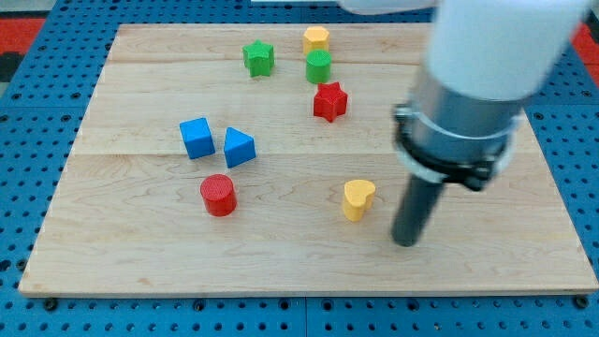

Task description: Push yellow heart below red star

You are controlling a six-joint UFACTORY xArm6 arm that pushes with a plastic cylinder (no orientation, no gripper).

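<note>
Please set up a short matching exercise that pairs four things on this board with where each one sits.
Column one:
1. yellow heart
2. red star
3. red cylinder
4. my tip

Column two:
A. just below the green cylinder
B. to the view's right of the yellow heart, apart from it
C. below the two blue blocks
D. below the red star, slightly to the view's right

Pairs: 1-D, 2-A, 3-C, 4-B.

Yellow heart, red star, pale wooden board
</note>
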